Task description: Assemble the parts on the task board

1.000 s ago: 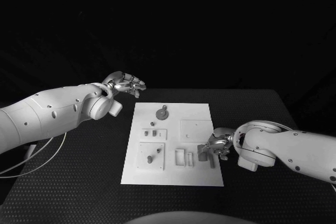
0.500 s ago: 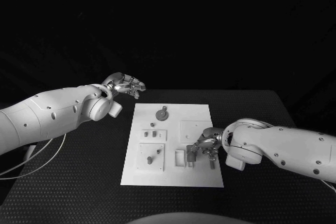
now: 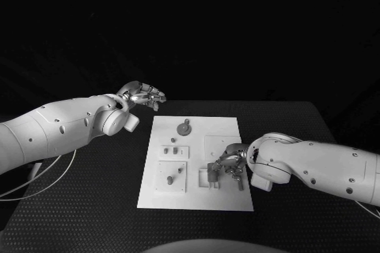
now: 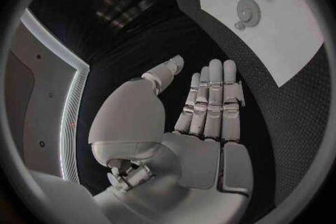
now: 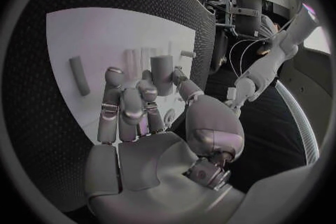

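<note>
My right robot hand [image 3: 227,165] has slid leftward across the task board [image 3: 195,198] over the last second, carrying a short cylindrical peg [image 5: 162,75] pinched between thumb and fingers. It now hovers over the slotted fixtures [image 3: 204,178] near the board's near-right corner, so I judge insertion comes next. My left robot hand [image 3: 143,94] has stayed released, fingers straight, over the dark textured surface [image 3: 95,203] beyond the board's far-left corner. The board is flat matte white; a toothed gear [image 3: 184,129] lies at its far end.
</note>
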Controlling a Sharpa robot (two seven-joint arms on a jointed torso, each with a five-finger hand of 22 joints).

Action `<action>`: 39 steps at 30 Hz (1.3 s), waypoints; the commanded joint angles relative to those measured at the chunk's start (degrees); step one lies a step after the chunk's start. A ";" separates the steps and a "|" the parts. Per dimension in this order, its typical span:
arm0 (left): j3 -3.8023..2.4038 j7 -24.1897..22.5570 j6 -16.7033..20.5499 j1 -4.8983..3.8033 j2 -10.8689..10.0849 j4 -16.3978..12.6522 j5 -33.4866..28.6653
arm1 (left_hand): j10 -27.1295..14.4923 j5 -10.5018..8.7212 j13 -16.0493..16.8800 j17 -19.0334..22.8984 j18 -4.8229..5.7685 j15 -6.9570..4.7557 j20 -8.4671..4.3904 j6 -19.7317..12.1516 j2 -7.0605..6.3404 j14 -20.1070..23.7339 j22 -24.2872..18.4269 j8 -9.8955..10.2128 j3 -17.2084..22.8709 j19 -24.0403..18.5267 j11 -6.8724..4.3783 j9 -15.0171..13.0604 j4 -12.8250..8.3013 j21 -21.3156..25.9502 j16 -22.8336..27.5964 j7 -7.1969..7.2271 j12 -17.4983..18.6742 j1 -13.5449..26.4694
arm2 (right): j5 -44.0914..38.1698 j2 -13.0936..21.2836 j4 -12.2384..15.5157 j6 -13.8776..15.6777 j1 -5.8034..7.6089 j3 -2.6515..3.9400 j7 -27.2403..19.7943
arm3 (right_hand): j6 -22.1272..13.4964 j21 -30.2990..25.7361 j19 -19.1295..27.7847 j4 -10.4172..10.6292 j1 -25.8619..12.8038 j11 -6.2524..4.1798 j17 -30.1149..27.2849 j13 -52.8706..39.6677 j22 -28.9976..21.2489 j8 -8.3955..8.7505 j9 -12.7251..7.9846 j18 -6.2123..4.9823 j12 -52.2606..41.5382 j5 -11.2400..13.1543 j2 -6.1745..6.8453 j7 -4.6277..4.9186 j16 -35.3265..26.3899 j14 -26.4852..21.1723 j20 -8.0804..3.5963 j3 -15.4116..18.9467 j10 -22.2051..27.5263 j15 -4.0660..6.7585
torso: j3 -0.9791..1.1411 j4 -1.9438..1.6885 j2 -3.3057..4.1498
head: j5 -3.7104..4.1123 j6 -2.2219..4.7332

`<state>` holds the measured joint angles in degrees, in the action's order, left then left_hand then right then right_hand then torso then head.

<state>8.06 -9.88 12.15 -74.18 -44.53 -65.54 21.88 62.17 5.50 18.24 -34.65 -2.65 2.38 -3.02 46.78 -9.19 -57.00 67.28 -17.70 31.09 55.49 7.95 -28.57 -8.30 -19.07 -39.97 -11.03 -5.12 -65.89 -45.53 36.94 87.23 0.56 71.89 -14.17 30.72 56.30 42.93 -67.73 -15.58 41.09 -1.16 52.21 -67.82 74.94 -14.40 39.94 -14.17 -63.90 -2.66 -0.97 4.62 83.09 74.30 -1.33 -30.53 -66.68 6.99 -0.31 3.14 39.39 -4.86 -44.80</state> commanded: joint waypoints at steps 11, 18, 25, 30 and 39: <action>-0.03 -0.57 -0.60 -0.04 0.21 -0.02 -0.39 | -0.18 0.24 -0.01 -0.13 -0.64 0.00 -0.27 -0.40 0.05 -0.45 0.07 -0.40 0.01 0.31 0.17 0.10 0.46 0.28 0.23 -0.07 -0.37 0.33 | -0.59 -1.25 -0.76 -1.01 -0.25 0.00 0.13 | 1.28 0.36 0.04 -0.09 -0.62 0.01 -0.51 0.17 1.09 0.06 0.05 -0.83 -0.29 -0.05 -0.23 0.62 0.24 -0.13 -0.22 -0.53 -0.35 0.17 | 0.04 0.09 -0.01 | -0.14 -0.16; -0.03 -0.56 -0.60 -0.05 0.24 0.00 -0.43 | -0.18 0.24 -0.01 -0.16 -0.64 0.00 -0.28 -0.41 0.05 -0.45 0.09 -0.42 0.01 0.31 0.17 0.11 0.46 0.30 0.25 -0.07 -0.38 0.32 | -3.73 -1.74 -1.06 -0.66 -0.78 0.00 -0.65 | 1.18 0.33 0.13 -0.16 -0.82 0.03 -0.78 0.23 1.09 0.19 0.02 -0.83 -0.24 -0.06 -0.04 0.64 0.15 -0.26 -0.20 -0.55 -0.25 0.16 | 0.01 -0.03 0.04 | -0.25 -0.38; -0.03 -0.57 -0.60 -0.05 0.18 0.03 -0.43 | -0.18 0.24 -0.01 -0.18 -0.64 0.00 -0.28 -0.41 0.05 -0.46 0.10 -0.43 0.01 0.32 0.17 0.12 0.47 0.31 0.27 -0.07 -0.38 0.32 | -11.25 -1.50 -0.51 0.92 -0.93 0.01 -1.85 | 1.29 0.48 0.15 -0.96 1.56 0.04 -1.02 0.34 1.13 0.28 0.09 -0.83 -0.33 -0.05 1.39 0.64 0.13 -0.30 -0.34 -1.27 -0.23 0.15 | 0.00 0.03 0.00 | -0.38 -0.51; -0.03 -0.56 -0.63 -0.04 0.23 0.05 -0.43 | -0.17 0.24 -0.01 -0.20 -0.64 0.00 -0.28 -0.41 0.06 -0.46 0.11 -0.44 0.00 0.32 0.17 0.13 0.47 0.32 0.28 -0.07 -0.39 0.32 | -8.13 -2.04 -0.99 -1.20 -0.93 0.01 -0.88 | 1.44 0.45 0.12 -0.43 0.99 0.04 -1.28 0.44 1.06 0.29 0.11 -0.83 -0.31 -0.05 1.12 0.64 0.08 -0.38 -0.17 -1.00 -0.25 0.15 | -0.02 0.08 -0.02 | -0.47 -0.56; -0.03 -0.54 -0.66 -0.05 0.25 0.06 -0.44 | -0.17 0.23 -0.01 -0.23 -0.64 0.00 -0.27 -0.41 0.06 -0.46 0.12 -0.46 -0.01 0.33 0.17 0.15 0.49 0.34 0.30 -0.07 -0.39 0.34 | -7.08 -2.85 -2.17 -1.05 -1.44 0.01 -0.65 | 1.43 0.39 0.16 -0.11 0.38 0.04 -1.36 0.51 1.03 0.37 0.10 -0.83 -0.27 -0.05 1.10 0.65 0.05 -0.40 -0.10 -0.81 -0.19 0.14 | 0.03 0.06 0.02 | -0.50 -0.66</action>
<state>8.06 -9.87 12.13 -74.18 -44.38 -65.43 21.77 62.17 5.50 18.24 -34.80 -2.65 2.38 -3.24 46.78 -9.19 -57.01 67.31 -17.93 30.93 55.72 7.95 -28.48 -8.15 -19.07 -39.97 -11.03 -5.32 -65.88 -53.27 34.23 85.09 0.44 70.51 -14.17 29.96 56.50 43.15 -67.73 -16.03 41.93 -1.23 50.88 -67.41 74.92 -14.11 39.99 -14.18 -63.89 -2.61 0.02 4.44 83.09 74.07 -1.32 -31.31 -66.76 7.03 -0.30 3.22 39.39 -5.34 -45.41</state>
